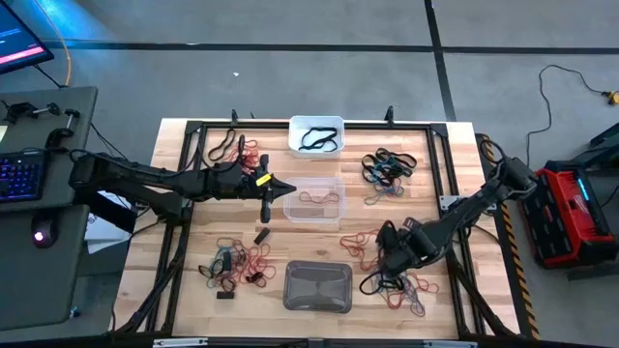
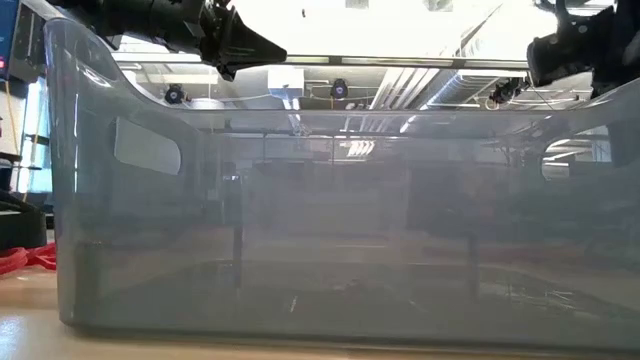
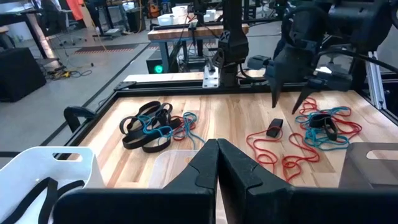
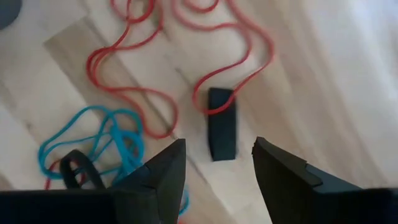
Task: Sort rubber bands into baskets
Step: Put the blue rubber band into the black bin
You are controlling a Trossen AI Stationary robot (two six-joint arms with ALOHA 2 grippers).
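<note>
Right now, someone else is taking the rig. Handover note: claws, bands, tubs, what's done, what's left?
Left claw: shut, empty, at the clear tub's edge.
Right claw: open, empty, hanging over a short black band amid red loops on the table's right front.
Done: black bands in the white tub; a red band in the clear tub.
Grey tub: contents unclear.
Left: loose piles at the left back, left front, right back and right front.

The high view looks straight down on the whole table [image 1: 193, 208]. The low view sits against the grey basket [image 2: 320, 200]. Both wrist views share the right-side bands [image 3: 323, 127].
</note>
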